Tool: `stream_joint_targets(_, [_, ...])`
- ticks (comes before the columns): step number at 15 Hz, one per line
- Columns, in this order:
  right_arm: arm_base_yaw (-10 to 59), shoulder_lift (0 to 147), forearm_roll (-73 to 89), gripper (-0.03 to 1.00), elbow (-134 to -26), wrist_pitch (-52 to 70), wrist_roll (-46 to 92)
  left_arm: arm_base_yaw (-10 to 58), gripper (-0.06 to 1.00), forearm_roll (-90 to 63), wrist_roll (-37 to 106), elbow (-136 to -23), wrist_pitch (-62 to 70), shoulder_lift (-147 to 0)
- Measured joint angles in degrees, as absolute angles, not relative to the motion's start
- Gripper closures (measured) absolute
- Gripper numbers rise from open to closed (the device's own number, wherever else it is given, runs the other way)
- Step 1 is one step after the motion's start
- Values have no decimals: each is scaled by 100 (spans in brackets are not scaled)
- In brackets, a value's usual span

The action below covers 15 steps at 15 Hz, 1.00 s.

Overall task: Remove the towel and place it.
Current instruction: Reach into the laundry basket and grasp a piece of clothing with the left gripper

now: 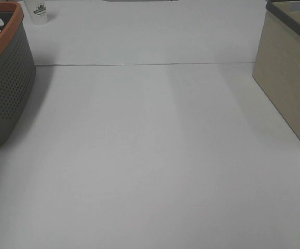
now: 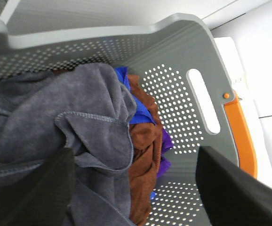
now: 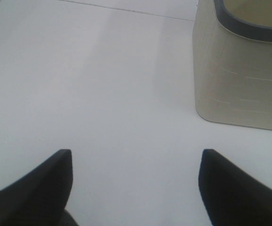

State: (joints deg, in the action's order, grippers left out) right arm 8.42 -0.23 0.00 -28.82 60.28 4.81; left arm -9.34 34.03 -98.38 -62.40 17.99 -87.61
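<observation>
The left gripper (image 2: pixel 135 149) hangs over the grey perforated basket (image 2: pixel 183 61), its two dark fingers (image 2: pixel 37 197) spread wide apart with nothing between them. The towel (image 2: pixel 79 117), a charcoal-grey plush cloth with a stitched hem, lies crumpled inside that basket, heaped on the side nearer one finger. That finger overlaps the towel's folds in the left wrist view, but the view does not show whether it touches the cloth. A brown cloth (image 2: pixel 143 155) lies just beside the towel and partly under its edge. A blue cloth (image 2: pixel 138 110) shows between the two, and a purple one (image 2: pixel 166 141) peeks out against the basket wall. The wall has an oblong handle slot, and an orange rim piece (image 2: pixel 242 132) runs along the basket's outer edge.

The right gripper (image 3: pixel 136 151) is also open, its fingers (image 3: pixel 37 193) wide apart and empty above the bare white table (image 1: pixel 150 155). The beige basket (image 3: pixel 239 84), with a dark grey rim, stands on the table near it.

In the exterior high view the grey basket sits at the left edge of the table and the beige one at the right edge, well apart. A small white cup (image 1: pixel 39 11) with a dark logo stands behind the grey basket. Neither arm appears in that view.
</observation>
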Motion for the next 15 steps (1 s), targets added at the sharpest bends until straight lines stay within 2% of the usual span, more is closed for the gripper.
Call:
stream_joint_targets(9, [842,-23,0,23,-2882,6028,481,-934,27,4228,-10290,-6606,1306,-9792])
stream_joint_targets(12, [842,-23,0,23,-2882,6028,476,-911,27,4423,-10222,-6297,1283,-9780])
stream_joint_targets(15, [842,-23,0,23,-2882,6028,476,-802,27,4498,-10233,-5414,1186,-9528])
